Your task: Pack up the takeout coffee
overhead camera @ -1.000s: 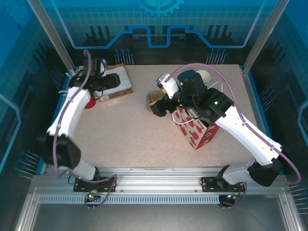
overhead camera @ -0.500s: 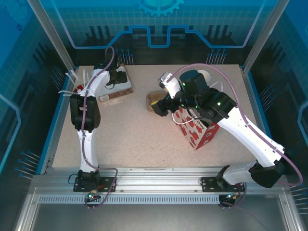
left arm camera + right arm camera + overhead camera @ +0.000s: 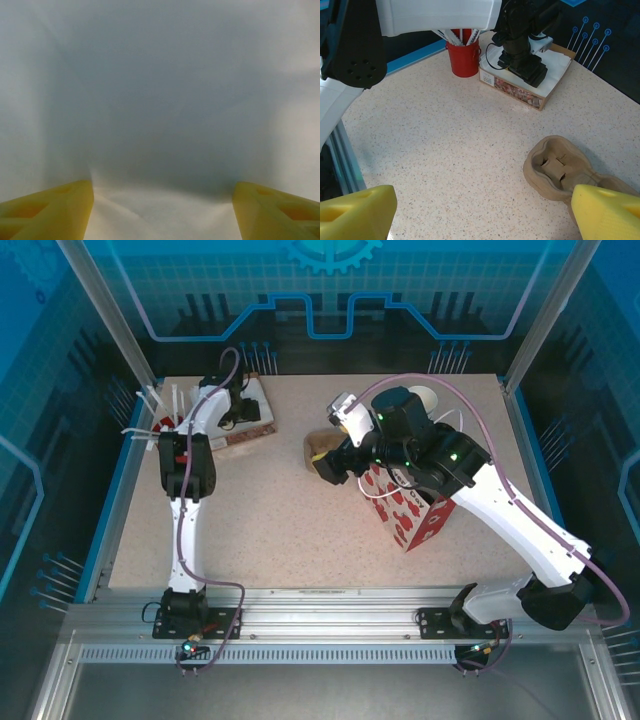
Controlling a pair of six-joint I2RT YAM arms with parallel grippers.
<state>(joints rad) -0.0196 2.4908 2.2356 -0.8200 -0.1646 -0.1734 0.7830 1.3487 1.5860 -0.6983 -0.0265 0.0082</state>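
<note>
Two pairs spread | left fingers (image 3: 45,207) over blurred white surface (image 3: 160,100) | right fingers (image 3: 610,210) hide pulp carrier (image 3: 560,167) edge

The table (image 3: 280,530) is pale and speckled, like sand, with a thin blue edge (image 3: 113,502). At 12 o'clock stands a blue see-through wall (image 3: 330,285) with bright line drawings on it. Two shiny metal posts (image 3: 112,320) lean up at 10 and 2 o'clock. At 6 o'clock a grey metal rail (image 3: 330,625) runs across. The light is soft and even.
</note>
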